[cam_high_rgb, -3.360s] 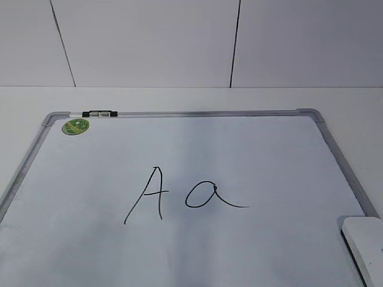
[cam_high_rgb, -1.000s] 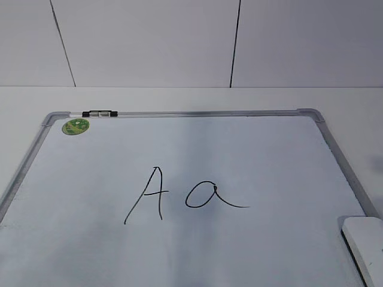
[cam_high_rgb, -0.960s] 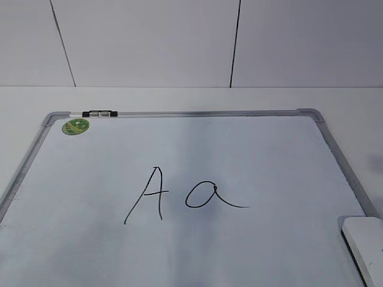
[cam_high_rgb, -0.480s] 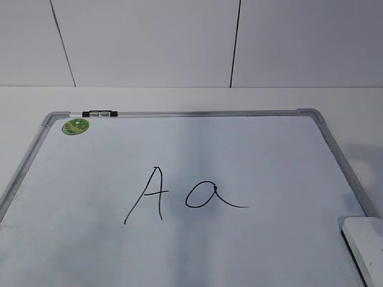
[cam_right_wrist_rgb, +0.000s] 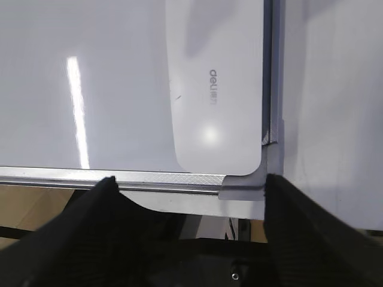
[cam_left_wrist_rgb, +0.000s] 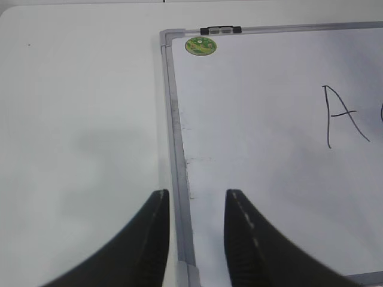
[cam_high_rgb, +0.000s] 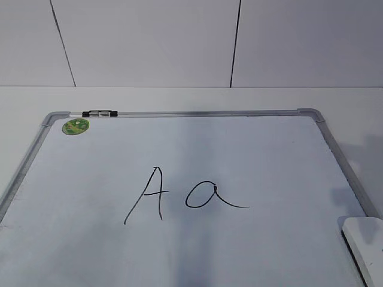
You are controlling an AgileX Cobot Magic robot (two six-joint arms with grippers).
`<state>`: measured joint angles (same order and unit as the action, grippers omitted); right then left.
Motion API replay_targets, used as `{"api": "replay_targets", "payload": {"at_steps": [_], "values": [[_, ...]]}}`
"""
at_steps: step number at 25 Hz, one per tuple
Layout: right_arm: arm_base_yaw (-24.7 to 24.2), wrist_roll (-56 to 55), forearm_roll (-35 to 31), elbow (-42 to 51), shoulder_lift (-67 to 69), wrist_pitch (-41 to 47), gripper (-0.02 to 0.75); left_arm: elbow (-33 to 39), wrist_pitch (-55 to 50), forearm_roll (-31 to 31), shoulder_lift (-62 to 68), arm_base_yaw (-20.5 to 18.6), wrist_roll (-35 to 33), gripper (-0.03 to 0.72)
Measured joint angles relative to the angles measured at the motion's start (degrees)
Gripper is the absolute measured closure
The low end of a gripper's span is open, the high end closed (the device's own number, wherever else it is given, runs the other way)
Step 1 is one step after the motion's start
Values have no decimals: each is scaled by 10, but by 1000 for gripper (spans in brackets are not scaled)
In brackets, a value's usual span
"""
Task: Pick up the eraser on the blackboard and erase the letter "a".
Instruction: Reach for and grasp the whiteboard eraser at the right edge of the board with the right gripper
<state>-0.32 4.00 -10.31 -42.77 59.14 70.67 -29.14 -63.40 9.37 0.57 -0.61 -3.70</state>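
Observation:
The blackboard [cam_high_rgb: 257, 149] is a white board with a grey frame, lying flat on the table. The letter "a" [cam_high_rgb: 203, 196] is written near its middle, right of a capital "A" [cam_high_rgb: 149, 194]. The eraser [cam_high_rgb: 365, 245], a white rounded block, lies in the board's near right corner. In the right wrist view the eraser [cam_right_wrist_rgb: 215, 89] lies just ahead of my open, empty right gripper [cam_right_wrist_rgb: 190, 177], which hangs over the board's near frame. My left gripper [cam_left_wrist_rgb: 196, 192] is open and empty above the board's left frame [cam_left_wrist_rgb: 176, 149]. Neither gripper shows in the exterior view.
A green round sticker [cam_high_rgb: 75, 126] sits in the board's far left corner, next to a black clip [cam_high_rgb: 100, 113] on the far frame. White table surrounds the board, with a white wall behind. The table's near edge shows under the right gripper.
A shadow has spread over the right edge of the board above the eraser. The board, letters and eraser have not moved.

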Motion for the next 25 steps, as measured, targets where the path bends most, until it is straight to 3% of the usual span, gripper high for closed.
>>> {"api": "replay_targets", "payload": {"at_steps": [17,25], "values": [[1,2,0,0,5,-4,162,0,0,0,0,0,0,453],[41,11,39,0,5,-11,155,0,0,1,0,0,0,454]]}}
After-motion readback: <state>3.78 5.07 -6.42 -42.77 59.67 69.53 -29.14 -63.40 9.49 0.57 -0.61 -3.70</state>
